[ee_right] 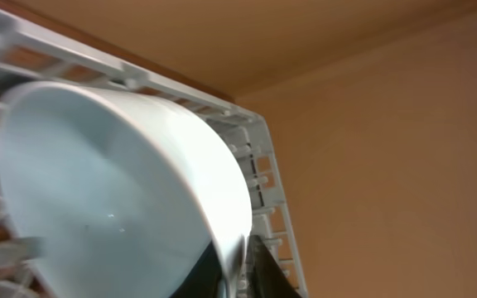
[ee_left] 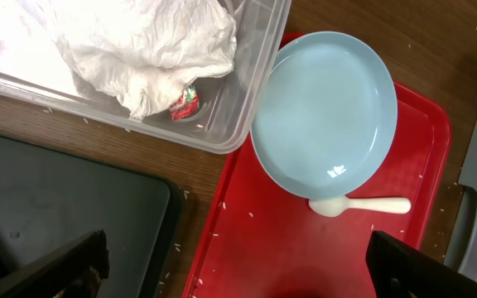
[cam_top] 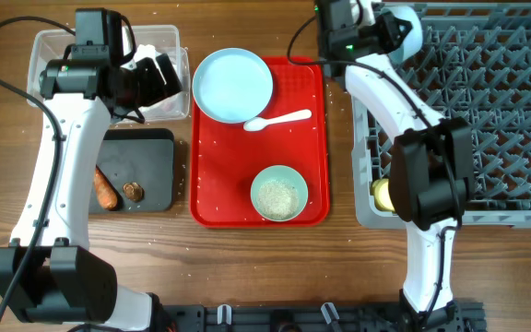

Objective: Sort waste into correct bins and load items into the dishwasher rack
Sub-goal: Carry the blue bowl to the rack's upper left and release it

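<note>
My right gripper (ee_right: 240, 269) is shut on the rim of a pale blue bowl (ee_right: 114, 190) and holds it over the far left corner of the grey dishwasher rack (cam_top: 487, 101). My left gripper (ee_left: 247, 273) is open and empty above the right side of the clear tub (ee_left: 255, 74) that holds crumpled tissue (ee_left: 147, 45). The plate (cam_top: 233, 83), the white spoon (cam_top: 279, 120) and a second bowl (cam_top: 279, 194) with rice in it lie on the red tray. A carrot piece (cam_top: 106, 187) and a brown scrap (cam_top: 134, 192) lie in the black tray. The yellow cup (cam_top: 381, 194) sits in the rack, partly hidden.
The flat red tray (cam_top: 316, 138) lies between the bins and the rack. Rice grains are scattered on it and on the wooden table (cam_top: 247, 249). A small red and green scrap (ee_left: 185, 103) lies in the clear tub beside the tissue.
</note>
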